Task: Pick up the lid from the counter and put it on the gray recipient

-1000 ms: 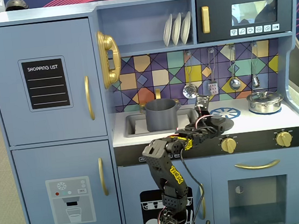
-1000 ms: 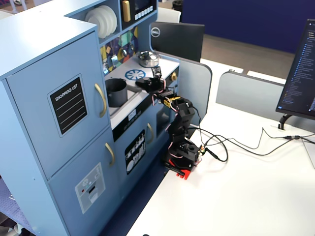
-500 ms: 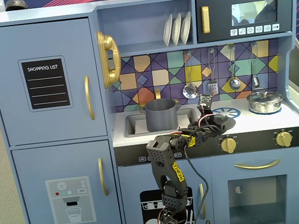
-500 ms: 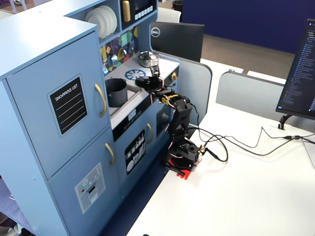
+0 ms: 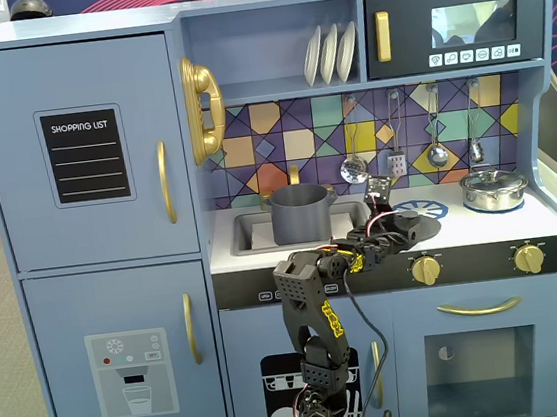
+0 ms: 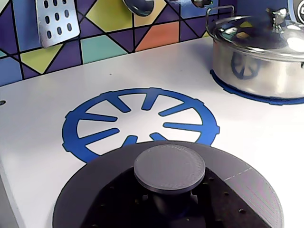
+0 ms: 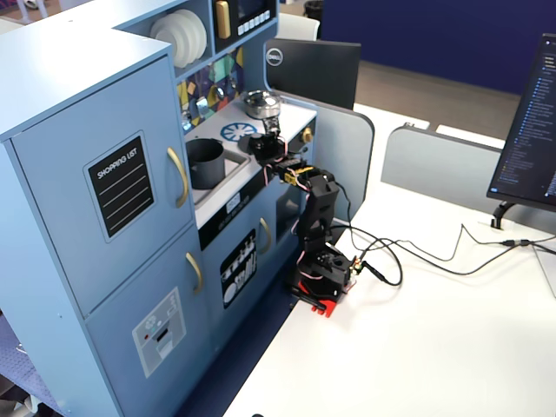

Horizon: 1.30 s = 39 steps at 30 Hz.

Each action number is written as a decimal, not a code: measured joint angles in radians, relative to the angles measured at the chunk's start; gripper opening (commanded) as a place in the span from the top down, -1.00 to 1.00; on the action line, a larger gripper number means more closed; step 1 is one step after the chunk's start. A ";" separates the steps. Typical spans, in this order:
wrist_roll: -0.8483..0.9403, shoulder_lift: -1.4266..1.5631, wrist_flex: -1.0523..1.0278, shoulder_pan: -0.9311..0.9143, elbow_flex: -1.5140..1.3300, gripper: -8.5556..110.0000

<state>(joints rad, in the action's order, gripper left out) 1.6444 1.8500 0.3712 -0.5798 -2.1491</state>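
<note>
The dark-gray lid (image 6: 88,192) lies on the white counter (image 6: 33,156) with its back edge over the blue burner print (image 6: 90,118). Its round knob (image 6: 169,167) fills the bottom middle of the wrist view. My gripper (image 6: 168,202) is down at the knob, with black jaw parts on either side of the stem under the cap. Black on dark gray hides whether they clamp it. In both fixed views the gripper (image 5: 399,225) (image 7: 263,144) reaches over the lid (image 5: 421,220), right of the gray recipient (image 5: 300,213) (image 7: 205,162), which stands open in the sink.
A shiny silver lidded pot (image 5: 494,188) (image 6: 259,57) stands at the counter's right end. Utensils hang on the tiled back wall (image 5: 392,145) just behind. The sink cut-out (image 5: 251,234) lies around the gray pot. Gold knobs (image 5: 425,269) line the front panel.
The arm has stretched right and in over the counter, bringing the gripper lower and closer onto the lid. The gray pot and silver pot have not moved.
</note>
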 measured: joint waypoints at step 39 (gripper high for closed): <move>-0.023 0.371 -0.388 0.552 0.156 0.86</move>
<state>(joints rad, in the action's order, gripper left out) 1.6214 2.2212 -0.0169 -0.0276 -1.9926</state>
